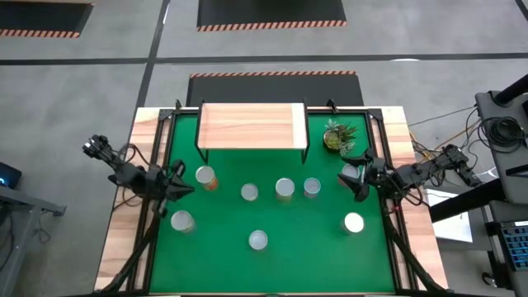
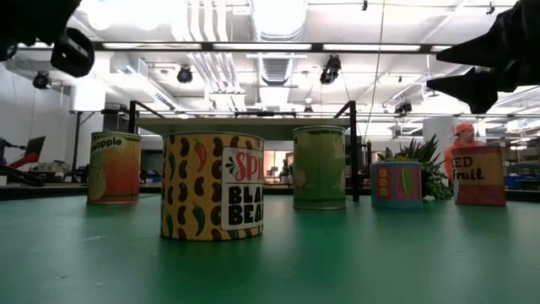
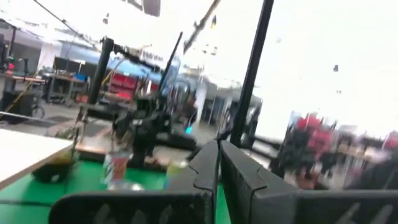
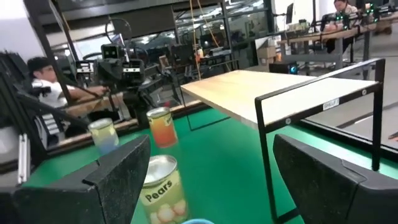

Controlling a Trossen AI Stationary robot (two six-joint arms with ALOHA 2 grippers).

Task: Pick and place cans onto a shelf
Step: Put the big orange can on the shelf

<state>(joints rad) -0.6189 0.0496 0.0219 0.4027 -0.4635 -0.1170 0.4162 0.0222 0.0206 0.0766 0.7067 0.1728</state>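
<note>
Several tin cans stand upright on their bases on the green table, among them an orange-labelled can and a silver-topped can. The shelf, a light-wood board on black legs, stands at the far edge with nothing on it. My left gripper hovers shut at the table's left side, near the orange can; its fingers meet in the left wrist view. My right gripper hovers open at the right side. A "Pears" can stands ahead of its fingers, apart from them.
A small potted plant sits beside the shelf's right end. In the low view a black-beans can stands nearest, with other cans behind it. Wooden rails border the table. A person sits beyond the left side.
</note>
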